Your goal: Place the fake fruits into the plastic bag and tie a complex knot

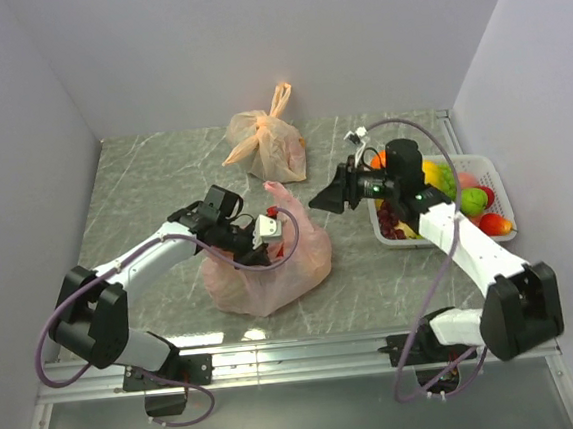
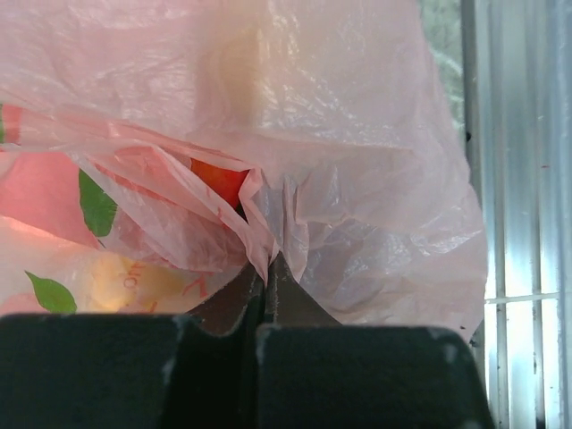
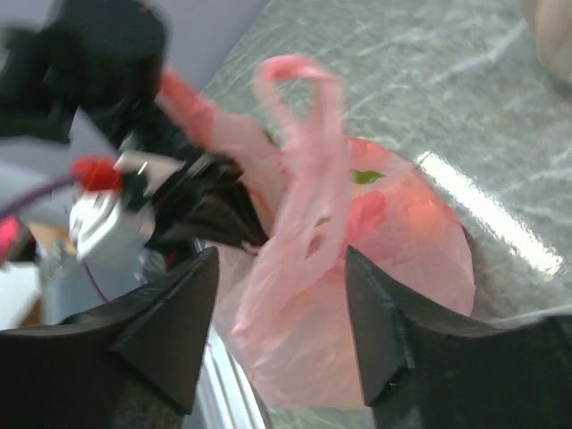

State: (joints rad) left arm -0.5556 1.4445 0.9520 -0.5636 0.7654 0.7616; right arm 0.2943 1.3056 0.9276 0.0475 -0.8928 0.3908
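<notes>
The pink-red plastic bag (image 1: 271, 266) lies bulging at the table's middle, with fake fruits showing through its film, one of them orange-red (image 2: 219, 179). My left gripper (image 1: 260, 239) is shut on a fold of the bag's rim (image 2: 265, 259). One loop handle (image 1: 279, 197) stands upright and loose, and I see no knot on it. My right gripper (image 1: 323, 199) hovers open just right of that handle (image 3: 304, 125), which rises between its spread fingertips (image 3: 204, 268) without touching them. More fake fruits (image 1: 473, 200) lie in a white basket at the right.
The white basket (image 1: 496, 178) sits by the right wall, under the right arm. A paler orange bag (image 1: 268, 144) with tied upright handles stands at the back centre. An aluminium rail (image 1: 298, 349) runs along the near edge of the table.
</notes>
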